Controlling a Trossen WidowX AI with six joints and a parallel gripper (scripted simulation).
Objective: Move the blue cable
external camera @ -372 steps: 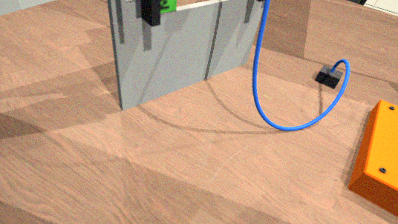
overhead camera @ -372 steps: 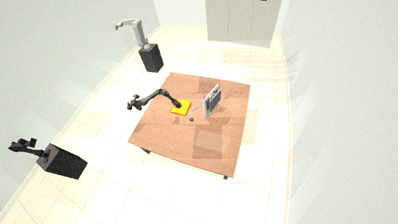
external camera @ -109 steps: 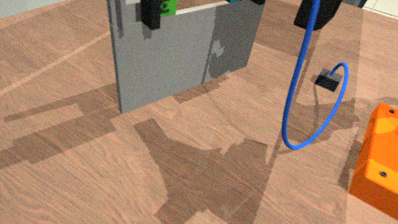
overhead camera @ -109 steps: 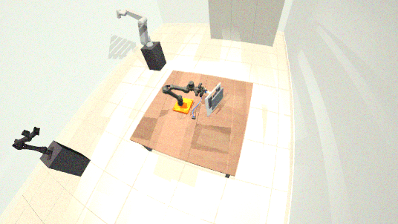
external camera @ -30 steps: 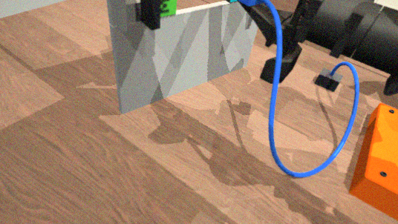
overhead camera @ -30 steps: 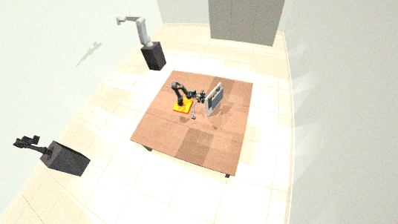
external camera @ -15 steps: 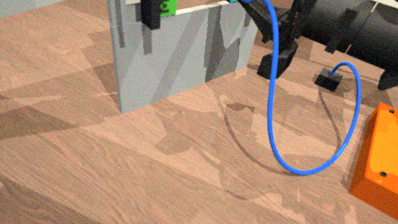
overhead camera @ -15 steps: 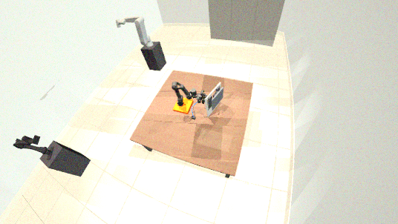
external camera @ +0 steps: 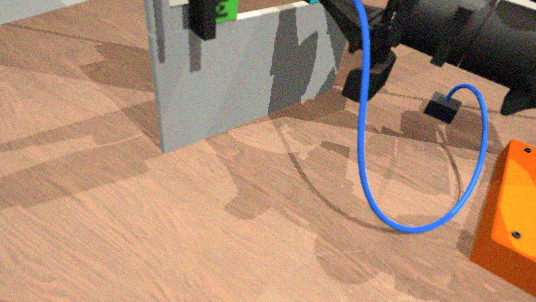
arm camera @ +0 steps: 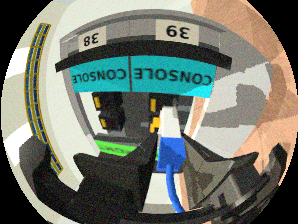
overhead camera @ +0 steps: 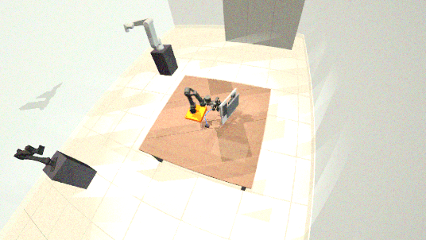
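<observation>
The arm [overhead camera: 193, 100] stands on an orange base [overhead camera: 189, 117] [external camera: 485, 250] on the table [overhead camera: 175, 137] [external camera: 165, 225], reaching right toward the upright panel [overhead camera: 223, 116] [external camera: 215, 90]; its claw [overhead camera: 218, 104] [arm camera: 168, 136] is closed on the plug [arm camera: 171, 150], one dark finger at each side of the blue body. The plug is near the panel's ports, its pale front pointing at the column under the label "39" [arm camera: 177, 32]; a port with a yellow mark lies just beside that front in the wrist view; whether the tip is inside a port, I cannot tell.

Two cyan CONSOLE labels [arm camera: 173, 76] sit side by side in the wrist view, reading upside down, the other column being under "38" [arm camera: 91, 39]; a green label [arm camera: 117, 148] shows on the far side of the ports from them, partly hidden by a finger.

The blue cable [overhead camera: 206, 117] [external camera: 362, 125] [arm camera: 172, 190] leaves the back of the plug, hangs in a loop, and rises again to bend down into a small black block [overhead camera: 207, 125] [external camera: 442, 108] on the table, between the panel and the orange base in the exterior view.
</observation>
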